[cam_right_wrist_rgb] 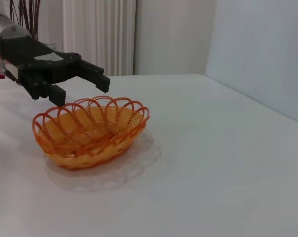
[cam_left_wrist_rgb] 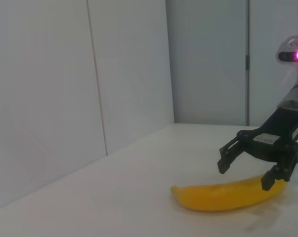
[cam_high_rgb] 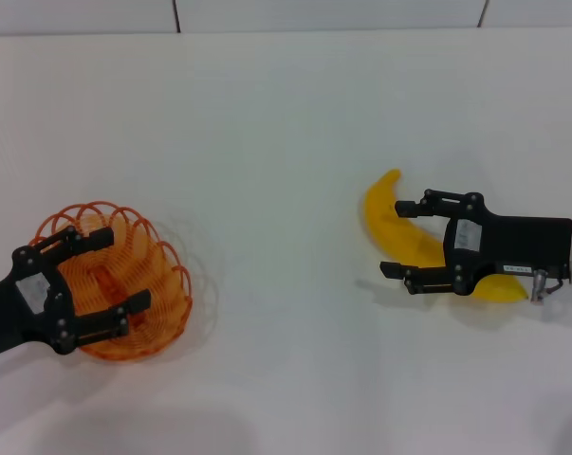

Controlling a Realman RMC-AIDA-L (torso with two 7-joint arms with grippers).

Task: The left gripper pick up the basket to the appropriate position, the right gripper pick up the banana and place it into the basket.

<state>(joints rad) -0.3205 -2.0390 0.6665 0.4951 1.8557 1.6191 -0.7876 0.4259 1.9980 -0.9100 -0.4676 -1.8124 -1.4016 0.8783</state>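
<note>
One banana (cam_high_rgb: 402, 230), smooth bright yellow, is lying at the right of the head view, its long axis running from upper left to lower right. I am seeing the right gripper (cam_high_rgb: 396, 239) spread wide over it, holding nothing. At lower left the left gripper (cam_high_rgb: 108, 267) is hanging open above the orange wire basket (cam_high_rgb: 162, 303), gripping nothing.
</note>
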